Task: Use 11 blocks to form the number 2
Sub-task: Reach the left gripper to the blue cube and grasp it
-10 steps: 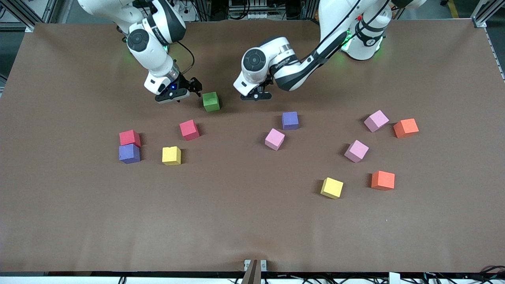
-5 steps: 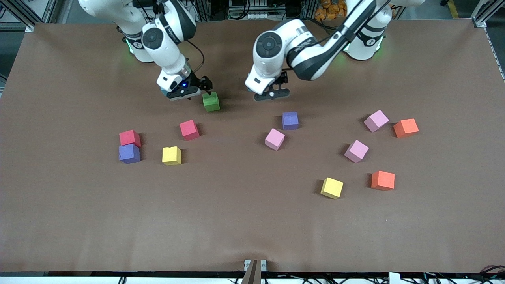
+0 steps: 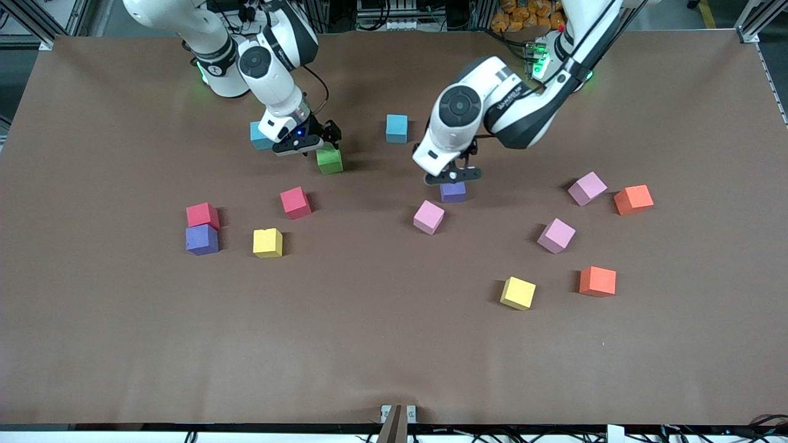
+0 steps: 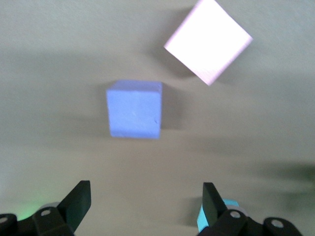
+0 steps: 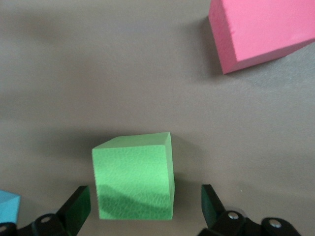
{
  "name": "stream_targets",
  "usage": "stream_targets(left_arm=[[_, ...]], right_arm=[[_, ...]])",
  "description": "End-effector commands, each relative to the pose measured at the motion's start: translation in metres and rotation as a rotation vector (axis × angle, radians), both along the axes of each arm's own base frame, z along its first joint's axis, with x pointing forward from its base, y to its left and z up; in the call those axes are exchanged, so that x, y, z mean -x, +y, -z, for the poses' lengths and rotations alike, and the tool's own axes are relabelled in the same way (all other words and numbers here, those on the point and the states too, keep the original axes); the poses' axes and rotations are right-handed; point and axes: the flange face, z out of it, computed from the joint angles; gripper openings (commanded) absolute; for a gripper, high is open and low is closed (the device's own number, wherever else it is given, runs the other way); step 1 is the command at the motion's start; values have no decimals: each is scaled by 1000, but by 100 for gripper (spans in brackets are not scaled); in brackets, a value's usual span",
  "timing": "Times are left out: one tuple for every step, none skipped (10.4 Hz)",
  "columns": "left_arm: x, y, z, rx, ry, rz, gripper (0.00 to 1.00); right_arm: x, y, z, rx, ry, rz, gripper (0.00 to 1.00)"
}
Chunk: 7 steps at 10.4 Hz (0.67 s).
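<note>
- You see two arms with glossy white rounded shells and black bands at the joints.
- Each elbow carries a dark grey round cap.
- Green lights glow at both bases; a small blue light shows by the right gripper (image 3: 314,143).
- Black cables run along the links.
- The left gripper (image 3: 452,178) and its fingers (image 4: 78,202) are black, with silver screws.

The right gripper (image 3: 314,146), fingers spread, hangs just over the green block (image 3: 329,160) – bare worktop (image 3: 369,344) lies on each side of that block, the red block (image 5: 261,32) well clear. A blue block (image 3: 258,136) sits close beside this gripper. The left gripper (image 3: 454,178), also wide, hovers over the purple block (image 4: 134,109); 1 pink block (image 4: 207,40) crowds its corner, leaving a narrow gap.
</note>
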Motion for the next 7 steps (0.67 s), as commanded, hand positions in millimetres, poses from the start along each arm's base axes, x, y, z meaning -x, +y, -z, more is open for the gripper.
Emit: stream_targets(left_arm=[[-14, 10, 24, 20, -8, -17, 100], [-19, 14, 35, 8, -27, 2, 100], [-24, 18, 45, 3, -36, 6, 100], [-28, 18, 56, 19, -45, -4, 100], [-33, 21, 64, 27, -50, -16, 100], [-33, 20, 68, 29, -50, -20, 100], [-32, 21, 72, 26, -41, -21, 100]], right_arm=[[-2, 5, 2, -16, -14, 34, 100], [-3, 6, 4, -24, -20, 55, 100], [1, 10, 3, -28, -17, 53, 100], [4, 12, 3, -31, -14, 53, 100], [5, 15, 3, -34, -14, 54, 100], [6, 15, 6, -28, -10, 49, 100], [5, 15, 7, -28, -11, 45, 97]])
